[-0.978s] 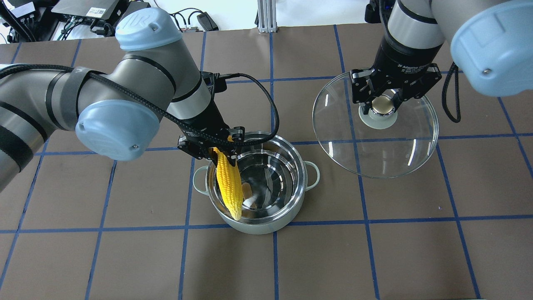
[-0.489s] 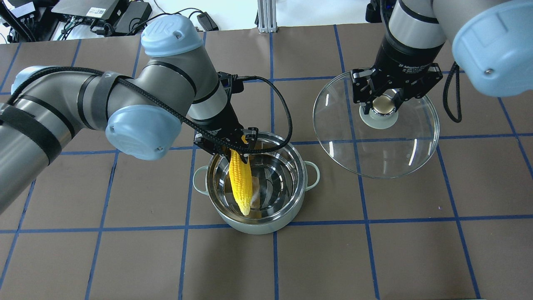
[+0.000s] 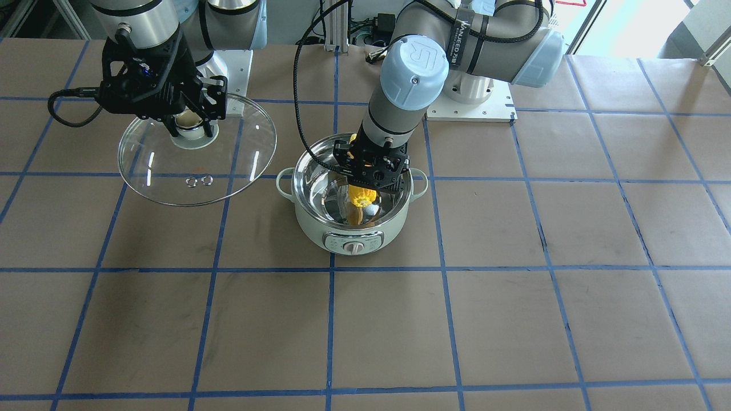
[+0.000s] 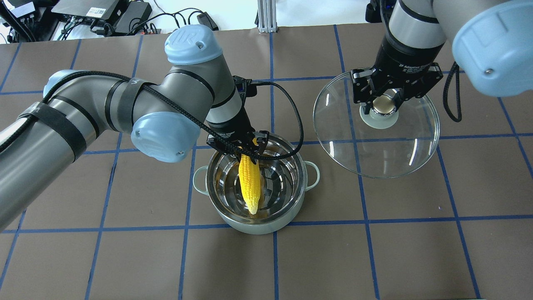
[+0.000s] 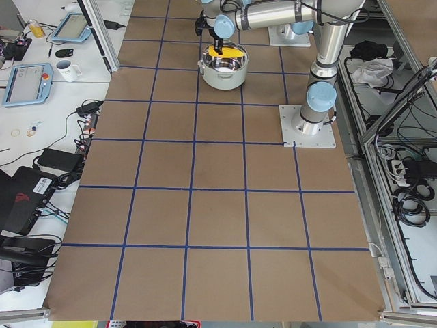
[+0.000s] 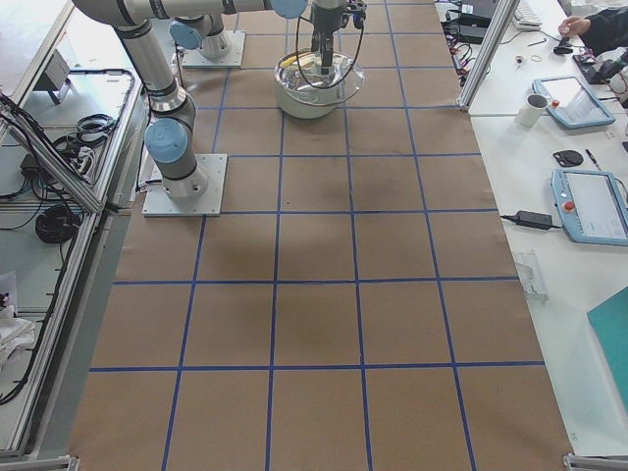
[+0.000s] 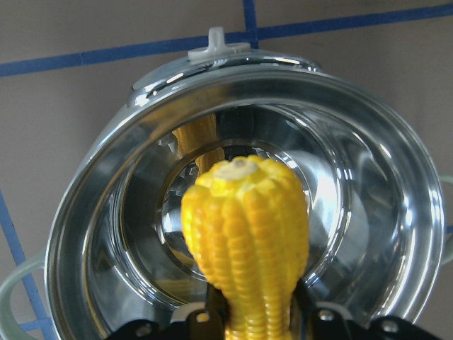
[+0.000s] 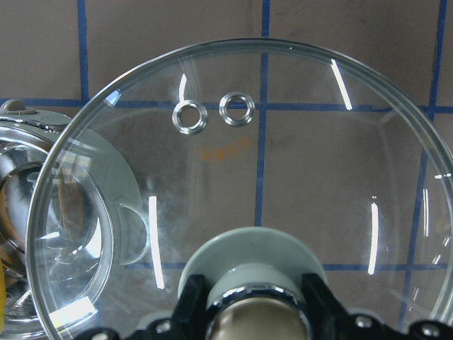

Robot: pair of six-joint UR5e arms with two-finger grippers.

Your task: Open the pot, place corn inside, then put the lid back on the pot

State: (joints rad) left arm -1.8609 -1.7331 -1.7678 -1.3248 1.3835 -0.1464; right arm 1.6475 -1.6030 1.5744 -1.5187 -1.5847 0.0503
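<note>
The mint-green pot (image 4: 266,227) stands open mid-table, its steel inside showing; it also shows in the front view (image 3: 320,231). My left gripper (image 4: 245,153) is shut on the yellow corn (image 4: 250,183) and holds it by one end over the pot's mouth, the tapered end pointing down into the pot. The left wrist view shows the corn (image 7: 244,234) above the pot's steel inside (image 7: 368,212). My right gripper (image 4: 383,106) is shut on the knob of the clear glass lid (image 4: 374,154), held in the air to the right of the pot. The lid (image 8: 297,177) fills the right wrist view.
The table is covered with brown paper and a blue tape grid (image 4: 366,221). Cables and electronics (image 4: 100,12) lie beyond the far edge. The left arm's black cable (image 4: 291,121) loops over the pot's far rim.
My left arm has carried the corn rightward from the pot's left rim to over its middle. The right gripper and lid have not moved.
</note>
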